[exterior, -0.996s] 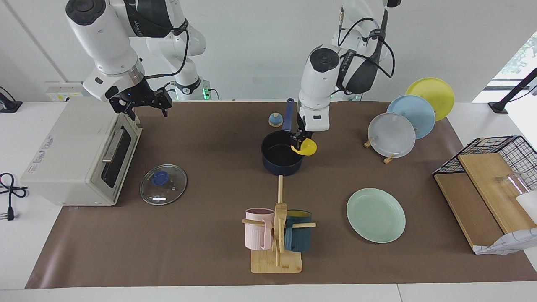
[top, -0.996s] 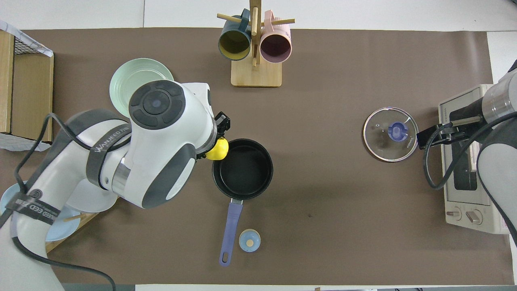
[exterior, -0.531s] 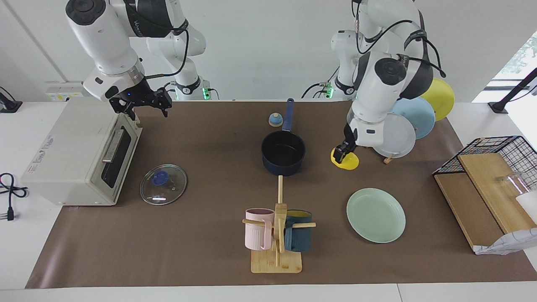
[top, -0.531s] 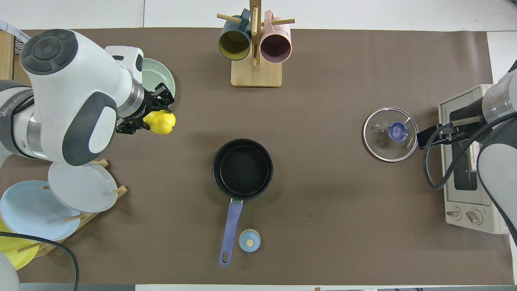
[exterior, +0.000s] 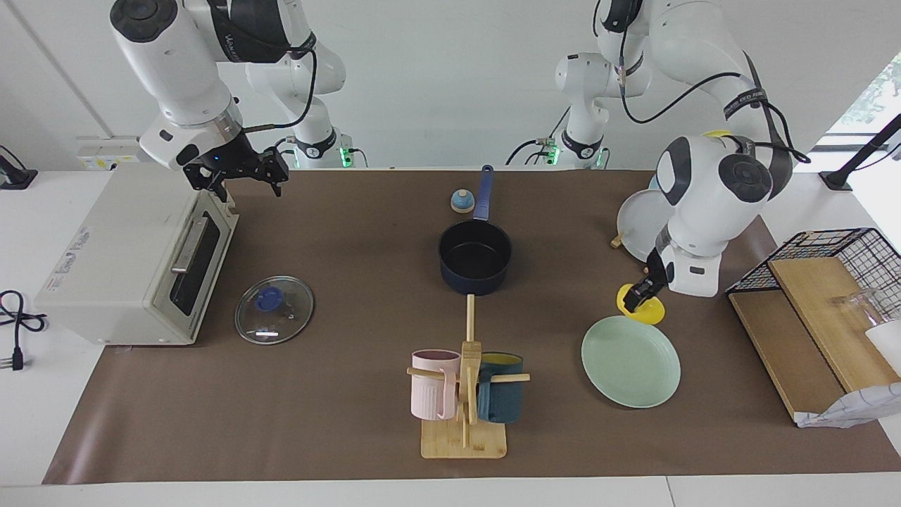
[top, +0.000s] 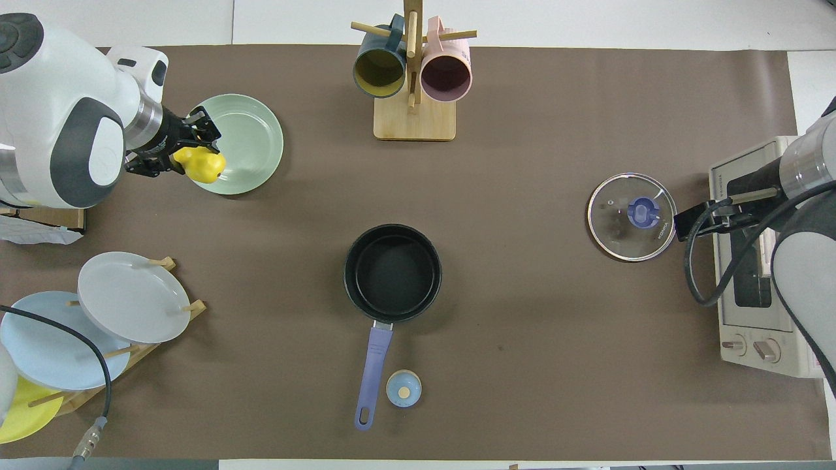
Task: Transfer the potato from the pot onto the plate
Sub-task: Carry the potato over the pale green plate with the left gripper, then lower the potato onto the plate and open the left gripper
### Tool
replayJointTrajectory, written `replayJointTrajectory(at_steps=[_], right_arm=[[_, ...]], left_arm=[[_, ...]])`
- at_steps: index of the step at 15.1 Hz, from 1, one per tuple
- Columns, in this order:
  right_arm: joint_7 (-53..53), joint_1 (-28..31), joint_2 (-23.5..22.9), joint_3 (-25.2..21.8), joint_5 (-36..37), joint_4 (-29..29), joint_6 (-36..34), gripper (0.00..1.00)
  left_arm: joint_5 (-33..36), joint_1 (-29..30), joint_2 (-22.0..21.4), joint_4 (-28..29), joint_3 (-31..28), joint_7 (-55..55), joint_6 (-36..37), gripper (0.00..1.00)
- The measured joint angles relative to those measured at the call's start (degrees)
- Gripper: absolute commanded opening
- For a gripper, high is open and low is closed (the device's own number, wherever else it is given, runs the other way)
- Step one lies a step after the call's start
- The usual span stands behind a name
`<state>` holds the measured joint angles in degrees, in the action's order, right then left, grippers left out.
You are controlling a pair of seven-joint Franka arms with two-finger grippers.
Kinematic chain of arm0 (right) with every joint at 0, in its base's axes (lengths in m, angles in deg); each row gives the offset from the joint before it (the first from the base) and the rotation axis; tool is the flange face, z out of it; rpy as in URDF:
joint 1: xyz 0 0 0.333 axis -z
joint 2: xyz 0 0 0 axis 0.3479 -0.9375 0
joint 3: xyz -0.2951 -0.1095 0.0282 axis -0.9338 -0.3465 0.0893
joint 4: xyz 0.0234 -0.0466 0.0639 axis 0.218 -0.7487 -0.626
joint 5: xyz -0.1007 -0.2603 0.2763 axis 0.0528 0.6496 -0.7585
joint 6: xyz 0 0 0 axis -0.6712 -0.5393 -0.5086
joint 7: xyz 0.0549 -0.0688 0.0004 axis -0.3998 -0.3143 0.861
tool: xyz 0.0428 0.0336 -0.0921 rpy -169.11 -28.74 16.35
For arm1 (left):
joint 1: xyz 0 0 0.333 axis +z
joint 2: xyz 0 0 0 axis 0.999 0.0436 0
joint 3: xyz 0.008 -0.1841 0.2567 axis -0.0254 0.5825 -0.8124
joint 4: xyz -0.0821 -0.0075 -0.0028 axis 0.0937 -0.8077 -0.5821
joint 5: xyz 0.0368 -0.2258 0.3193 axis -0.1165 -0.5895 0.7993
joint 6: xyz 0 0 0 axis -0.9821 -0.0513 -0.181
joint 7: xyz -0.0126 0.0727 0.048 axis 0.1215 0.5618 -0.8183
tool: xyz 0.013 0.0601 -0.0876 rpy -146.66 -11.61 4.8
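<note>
The yellow potato (exterior: pixel 643 308) is in my left gripper (exterior: pixel 638 298), which is shut on it and holds it in the air over the rim of the mint green plate (exterior: pixel 630 362), on the side nearer to the robots. The overhead view shows the potato (top: pixel 200 164) in the left gripper (top: pixel 186 151) over the plate's (top: pixel 251 137) edge. The navy pot (exterior: pixel 475 257) stands empty mid-table, also in the overhead view (top: pixel 392 271), its handle pointing toward the robots. My right gripper (exterior: pixel 238 176) waits, open, over the toaster oven's (exterior: pixel 134 253) edge.
A mug rack (exterior: pixel 464 394) stands beside the plate, toward the right arm's end. A glass lid (exterior: pixel 274 308) lies in front of the oven. A rack of plates (exterior: pixel 637 222), a wire basket with wooden boards (exterior: pixel 816 296) and a small blue knob (exterior: pixel 462 201) are also on the table.
My left gripper has carried the potato away from the pot's rim toward the left arm's end of the table, to over the mint plate's edge. The right arm has not moved.
</note>
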<state>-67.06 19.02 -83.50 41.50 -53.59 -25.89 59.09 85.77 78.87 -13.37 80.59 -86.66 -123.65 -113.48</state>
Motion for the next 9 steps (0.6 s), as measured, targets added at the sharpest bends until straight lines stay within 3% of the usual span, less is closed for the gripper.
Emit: replayJointTrajectory(at_steps=[3, 6, 8, 9], right_arm=[[0.0, 0.0, 0.0, 0.0, 0.0, 0.0, 0.0, 1.0], [0.0, 0.0, 0.0, 0.0, 0.0, 0.0, 0.0, 1.0], [0.0, 0.0, 0.0, 0.0, 0.0, 0.0, 0.0, 1.0], [0.0, 0.0, 0.0, 0.0, 0.0, 0.0, 0.0, 1.0]], left_arm=[[2.27, 0.42, 5.83, -4.91, 0.07, 0.69, -1.75, 0.0], [3.34, 0.4, 8.79, -5.97, 0.29, 0.87, -6.73, 0.0], [3.45, 0.3, 9.93, -5.91, 0.44, 1.04, -8.45, 0.09], [3.45, 0.17, 10.28, -5.9, 0.51, 1.06, -8.73, 0.2]])
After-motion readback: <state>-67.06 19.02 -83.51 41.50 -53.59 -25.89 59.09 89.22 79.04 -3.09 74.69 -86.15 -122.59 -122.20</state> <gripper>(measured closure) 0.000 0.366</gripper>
